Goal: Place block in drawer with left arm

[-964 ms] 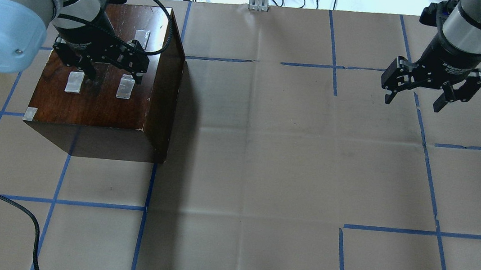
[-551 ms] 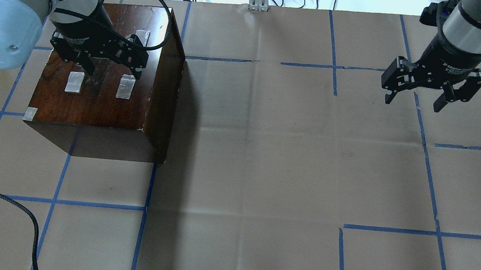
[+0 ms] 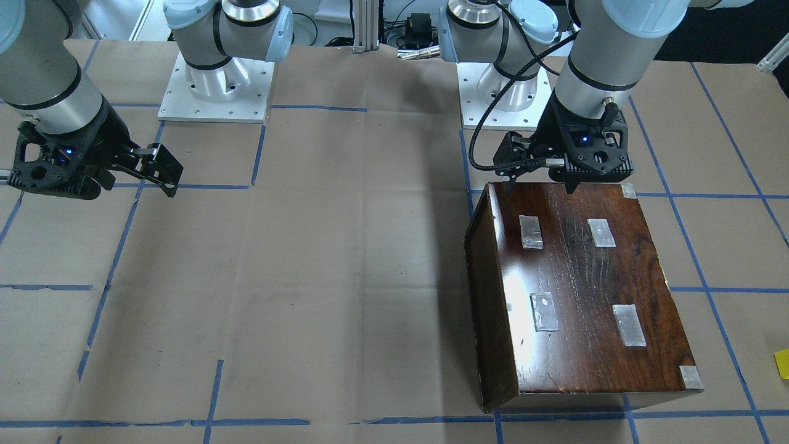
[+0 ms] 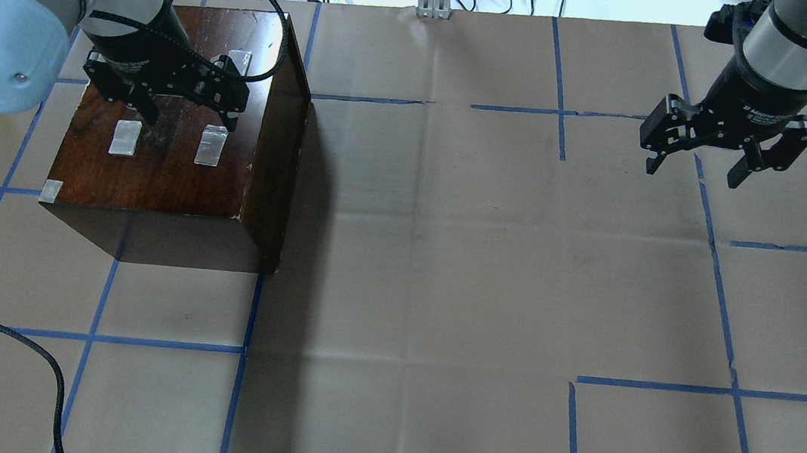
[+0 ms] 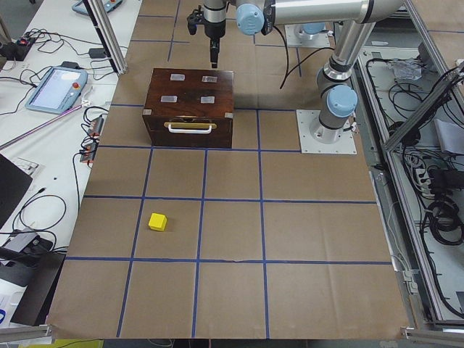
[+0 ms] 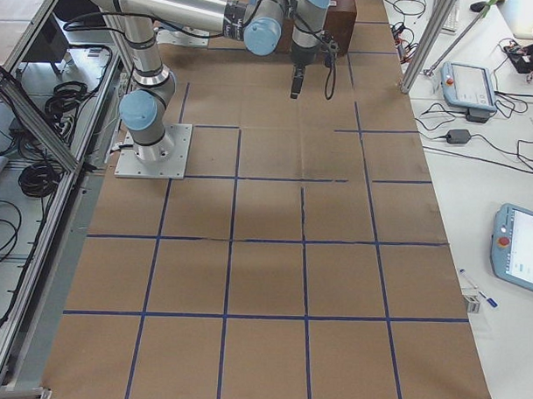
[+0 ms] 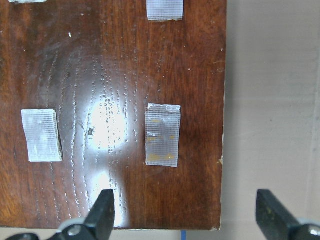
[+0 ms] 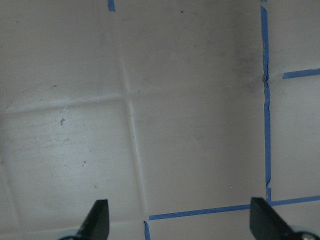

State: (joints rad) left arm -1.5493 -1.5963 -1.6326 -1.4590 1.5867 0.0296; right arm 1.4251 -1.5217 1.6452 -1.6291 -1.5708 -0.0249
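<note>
Left fingers (image 4: 146, 107) spread wide, empty, above wooden box (image 4: 174, 170) top. Drawer (image 5: 190, 134) closed. Yellow block (image 5: 157, 222) on counter (image 4: 445, 262), 9 o'clock of box in overhead view, well apart. Right fingers (image 4: 744, 167) parted wide, holding nothing.

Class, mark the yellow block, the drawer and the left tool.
block (image 5: 157, 222), exterior left view, top face.
drawer (image 5: 190, 127), exterior left view, its front handle.
left tool (image 4: 191, 122), overhead exterior view, midway between fingertips.
</note>
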